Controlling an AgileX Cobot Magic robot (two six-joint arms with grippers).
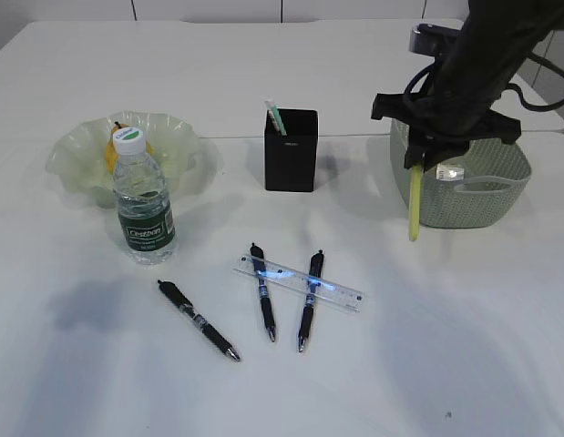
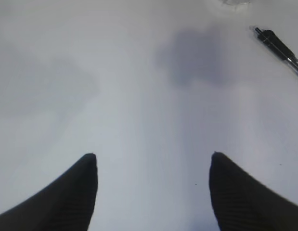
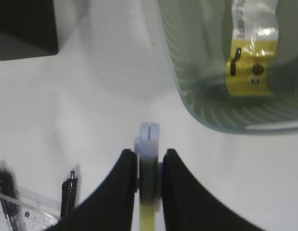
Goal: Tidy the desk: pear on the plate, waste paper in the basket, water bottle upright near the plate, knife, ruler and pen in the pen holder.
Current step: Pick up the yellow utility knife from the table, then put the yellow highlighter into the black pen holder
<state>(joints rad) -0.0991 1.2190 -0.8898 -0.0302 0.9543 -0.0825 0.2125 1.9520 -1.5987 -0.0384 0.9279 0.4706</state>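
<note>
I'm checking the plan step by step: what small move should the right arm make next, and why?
Probably carry the knife left toward the pen holder. The right gripper is shut on it, hanging beside the basket, and the holder's open top has room.

Bare table between pen holder (image 1: 291, 150) and basket (image 1: 464, 187) gives passage — pens (image 1: 266, 293) and ruler (image 1: 300, 283) clutter the middle.

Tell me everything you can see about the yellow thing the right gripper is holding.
The knife is a slim yellow utility knife, plastic by the look, with a pale slotted end visible in the wrist view. It hangs nearly vertical, clamped near its top in the right gripper, in the air just left of the basket. Nothing else appears to touch it.
</note>
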